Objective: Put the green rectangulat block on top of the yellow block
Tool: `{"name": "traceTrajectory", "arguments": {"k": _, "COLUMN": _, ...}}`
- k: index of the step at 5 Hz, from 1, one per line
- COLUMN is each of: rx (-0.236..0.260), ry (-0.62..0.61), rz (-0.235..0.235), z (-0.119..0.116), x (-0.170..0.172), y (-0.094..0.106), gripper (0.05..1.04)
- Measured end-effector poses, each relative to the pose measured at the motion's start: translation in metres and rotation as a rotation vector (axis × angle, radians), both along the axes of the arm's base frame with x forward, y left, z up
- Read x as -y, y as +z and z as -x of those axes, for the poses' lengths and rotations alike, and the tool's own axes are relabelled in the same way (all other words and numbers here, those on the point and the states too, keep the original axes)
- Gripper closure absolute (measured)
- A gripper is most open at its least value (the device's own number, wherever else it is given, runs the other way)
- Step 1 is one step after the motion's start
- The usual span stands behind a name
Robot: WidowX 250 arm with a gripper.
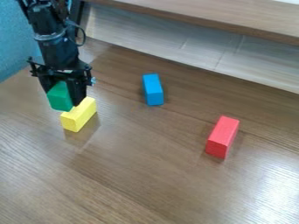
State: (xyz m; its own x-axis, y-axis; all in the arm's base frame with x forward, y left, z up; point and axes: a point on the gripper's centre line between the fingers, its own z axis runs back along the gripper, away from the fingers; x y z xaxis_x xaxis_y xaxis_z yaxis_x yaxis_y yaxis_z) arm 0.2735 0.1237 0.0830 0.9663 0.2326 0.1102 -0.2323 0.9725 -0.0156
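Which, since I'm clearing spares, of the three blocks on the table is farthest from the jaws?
The red block, at the right; the blue block and yellow block are closer.

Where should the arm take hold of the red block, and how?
Probably best from straight above, pinching the two long sides of the red block near mid-length. It looks to be lying flat, its long top face slanting toward the view's upper right, so the pinch should go across its narrow width. Nothing stands against either long side.
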Motion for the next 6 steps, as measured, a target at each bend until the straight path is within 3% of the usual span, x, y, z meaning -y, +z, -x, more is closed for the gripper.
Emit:
{"name": "traceTrajectory", "arguments": {"k": 5, "rx": -0.053, "ry": 0.02, "rz": -0.012, "z": -0.005, "x": -0.007, "y": -0.024, "gripper": 0.485}}
{"name": "traceTrajectory", "arguments": {"k": 6, "rx": -0.049, "ry": 0.021, "rz": -0.013, "z": -0.005, "x": -0.008, "y": -0.024, "gripper": 0.437}}
